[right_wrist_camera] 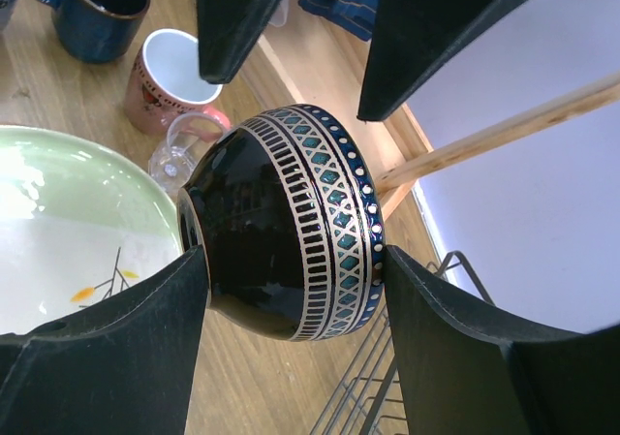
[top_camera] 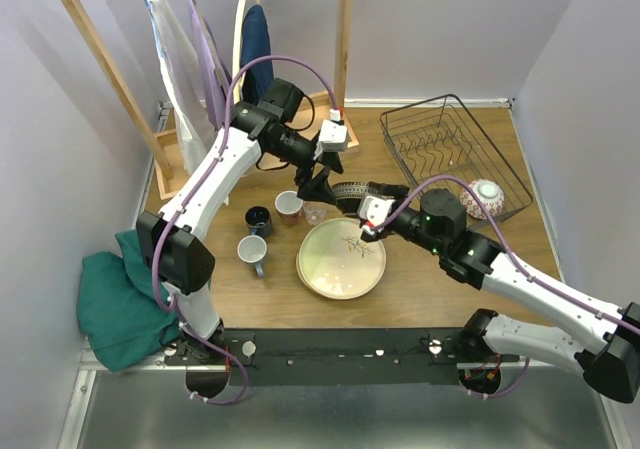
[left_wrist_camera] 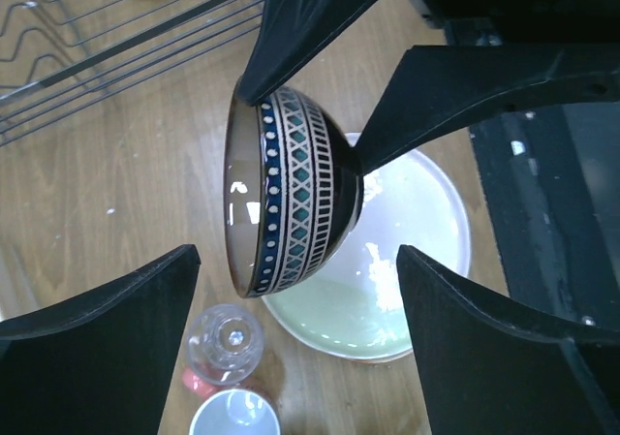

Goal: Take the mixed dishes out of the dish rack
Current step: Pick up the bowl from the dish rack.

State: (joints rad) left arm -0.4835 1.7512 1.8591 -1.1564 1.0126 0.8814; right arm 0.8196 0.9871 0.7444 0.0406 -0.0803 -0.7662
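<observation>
One patterned bowl (left_wrist_camera: 295,193) in the air over bench (top_camera: 420,289) middle, tipped on edge. Clamped base to rim by right hand (right_wrist_camera: 291,261), fingers partly spread and pressed against it. Left hand (left_wrist_camera: 297,253) spread wide round the same bowl, gap showing at each fingertip, nothing held.

Dish rack (top_camera: 430,149) at far right corner of bench. Pink-and-white bowl (top_camera: 486,197) at its near right corner; inside or outside not resolvable.

Standing on bench, left of middle: cream plate with twig mark (top_camera: 341,257), clear glass (top_camera: 314,213), pink mug (top_camera: 288,205), dark blue mug (top_camera: 258,220), pale mug (top_camera: 252,253). Glass just beside plate's far edge, near the held bowl.
</observation>
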